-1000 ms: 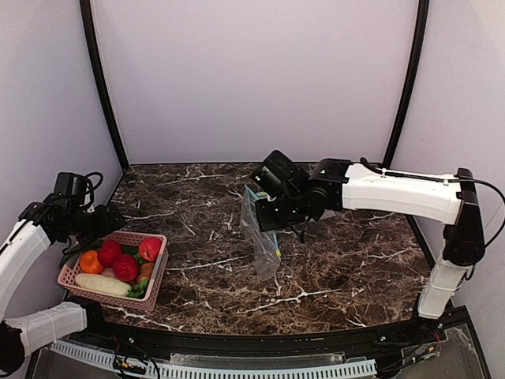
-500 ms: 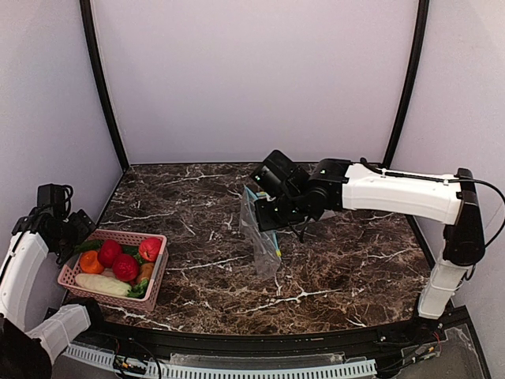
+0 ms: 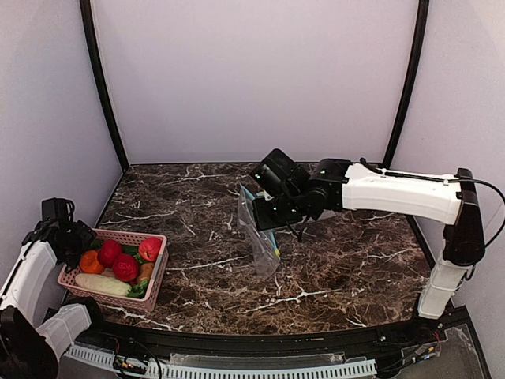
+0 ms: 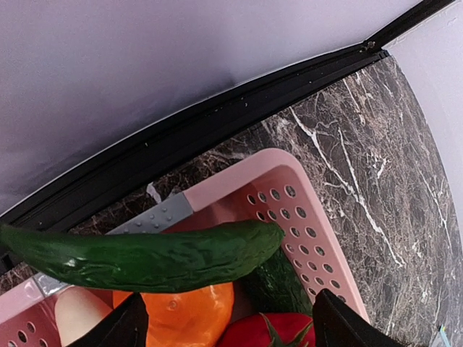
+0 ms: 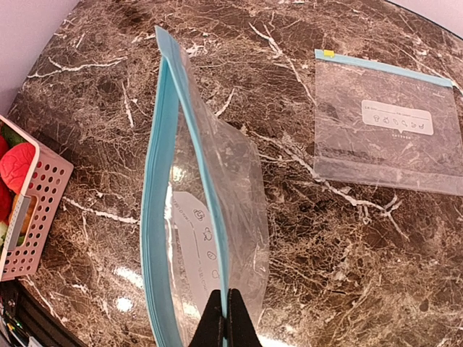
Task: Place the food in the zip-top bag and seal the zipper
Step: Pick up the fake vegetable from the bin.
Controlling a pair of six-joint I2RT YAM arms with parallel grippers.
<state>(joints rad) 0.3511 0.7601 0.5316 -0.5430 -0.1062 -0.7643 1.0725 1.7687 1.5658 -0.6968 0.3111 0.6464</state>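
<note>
The food lies in a pink basket (image 3: pixel 155 270) at the table's left edge: a dark green cucumber-like piece (image 4: pixel 145 256), an orange one (image 4: pixel 177 314), a red one (image 4: pixel 264 334), round red pieces (image 3: pixel 125 267) and a long pale piece (image 3: pixel 101 284). My left gripper (image 4: pixel 233 331) hangs open just over the basket's far left end, its fingers either side of the orange and red pieces. My right gripper (image 5: pixel 224 319) is shut on the teal zipper (image 5: pixel 155 217) of the clear zip-top bag (image 5: pixel 231 188), which hangs upright, mouth gaping, over mid-table (image 3: pixel 259 237).
A second clear bag (image 5: pixel 387 137) with a teal strip lies flat on the marble beyond the held one. The left wall and a black frame rail (image 4: pixel 217 119) run close behind the basket. Bare marble stretches between the basket and the hanging bag.
My left arm has pulled back from over the basket's far side toward the left wall and settled lower over its left end. The right arm and bag have stayed put.
</note>
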